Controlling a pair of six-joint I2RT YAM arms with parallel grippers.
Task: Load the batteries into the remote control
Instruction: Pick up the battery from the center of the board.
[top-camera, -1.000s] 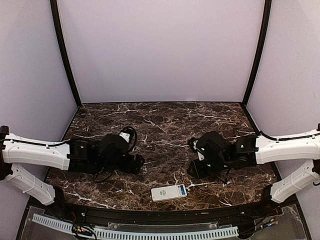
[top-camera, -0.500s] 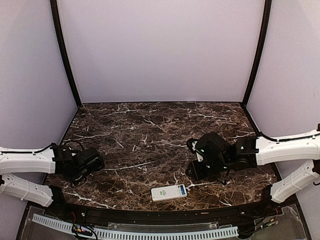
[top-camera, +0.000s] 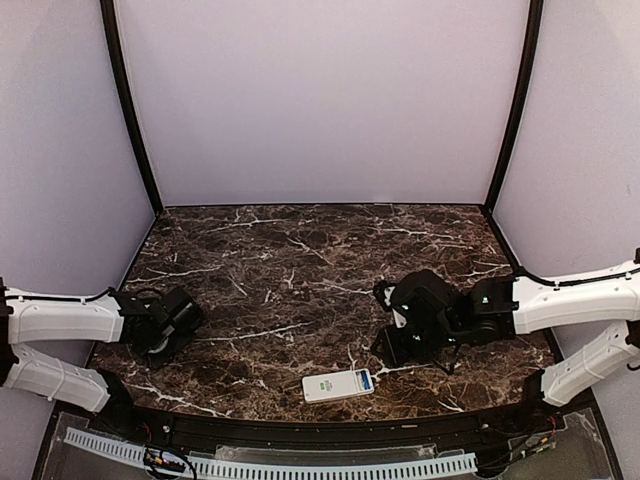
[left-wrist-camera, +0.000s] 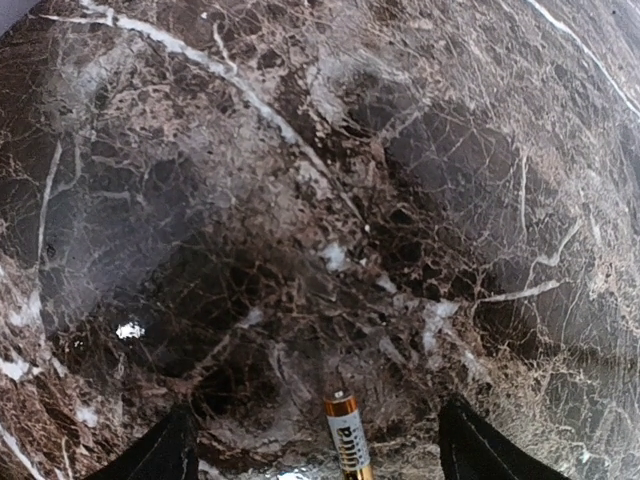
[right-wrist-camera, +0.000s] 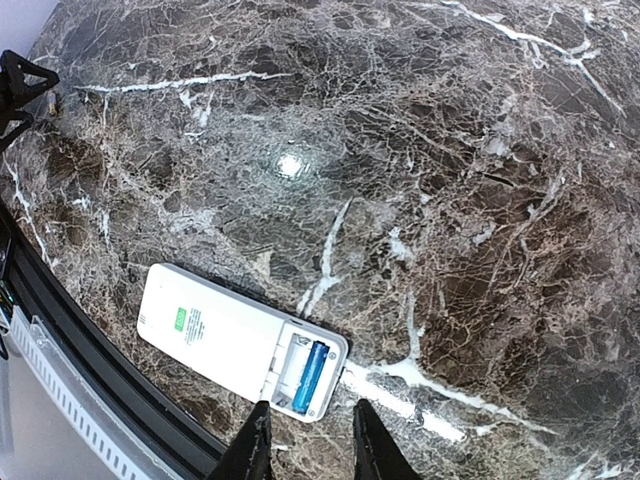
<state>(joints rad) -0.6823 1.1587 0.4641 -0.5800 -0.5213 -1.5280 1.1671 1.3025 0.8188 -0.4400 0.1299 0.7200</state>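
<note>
The small black copper-capped cylindrical battery is probably light, slick and prone to rolling. Pinch its midbody. The left hand is spread open astride it.

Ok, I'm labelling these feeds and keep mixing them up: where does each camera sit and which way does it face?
Top external: above and behind the bases, looking down at the marble table; left arm and right arm show.
Left wrist: facing down at marble and a copper-topped battery; left gripper fingertips at bottom edge.
Right wrist: facing down at the remote control, blue battery in its open compartment; right gripper fingertips below.
Shared: top external and right wrist both show the remote control.
</note>
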